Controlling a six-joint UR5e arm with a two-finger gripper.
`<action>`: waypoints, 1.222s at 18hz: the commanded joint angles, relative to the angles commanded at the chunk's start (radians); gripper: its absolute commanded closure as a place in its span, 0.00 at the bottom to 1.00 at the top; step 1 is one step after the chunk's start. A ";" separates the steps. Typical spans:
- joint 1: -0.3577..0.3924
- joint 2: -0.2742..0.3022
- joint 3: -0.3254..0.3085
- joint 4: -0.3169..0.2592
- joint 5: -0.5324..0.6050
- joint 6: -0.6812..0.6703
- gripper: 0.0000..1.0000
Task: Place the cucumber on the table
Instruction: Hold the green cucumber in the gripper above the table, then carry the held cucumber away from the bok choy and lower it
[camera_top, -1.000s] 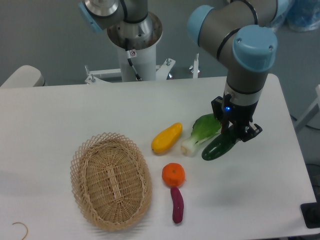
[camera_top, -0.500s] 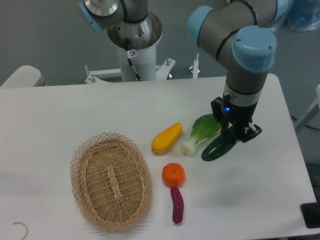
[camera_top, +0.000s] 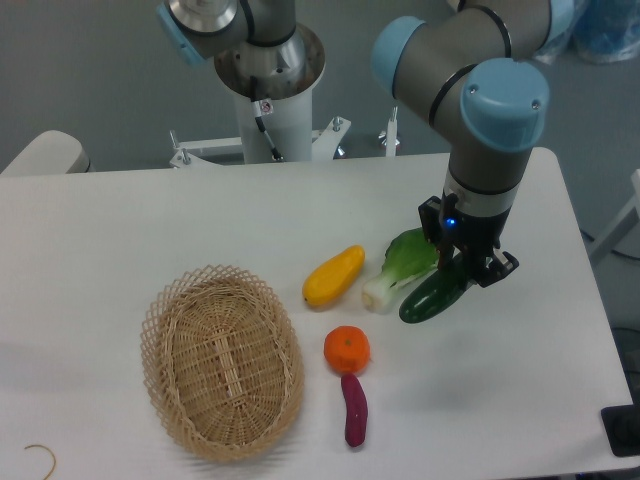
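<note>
From my seat the cucumber (camera_top: 432, 297) is well above the white table (camera_top: 150, 230), angled with its rounded end toward me and its upper end up in the fingers (camera_top: 470, 270) — they look closed around that upper end, so I read it as gripped, though the exact gap is hard to make out from this angle. The lower end is clear of the table. It hangs just beside the bok choy (camera_top: 400, 265), with the yellow squash (camera_top: 334, 276) a little further left, the orange (camera_top: 347, 349) and purple sweet potato (camera_top: 354, 408) nearer me, and the wicker basket (camera_top: 222, 362) well apart on the left. I judge the task not yet finished: the cucumber is still up in the air — what is left is to lower it to the table, release it and lift away.
</note>
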 joint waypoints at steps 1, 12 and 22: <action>0.000 -0.002 -0.002 0.002 0.000 -0.005 0.70; -0.015 -0.158 0.012 0.239 0.003 -0.372 0.70; -0.044 -0.302 -0.008 0.423 0.012 -0.465 0.70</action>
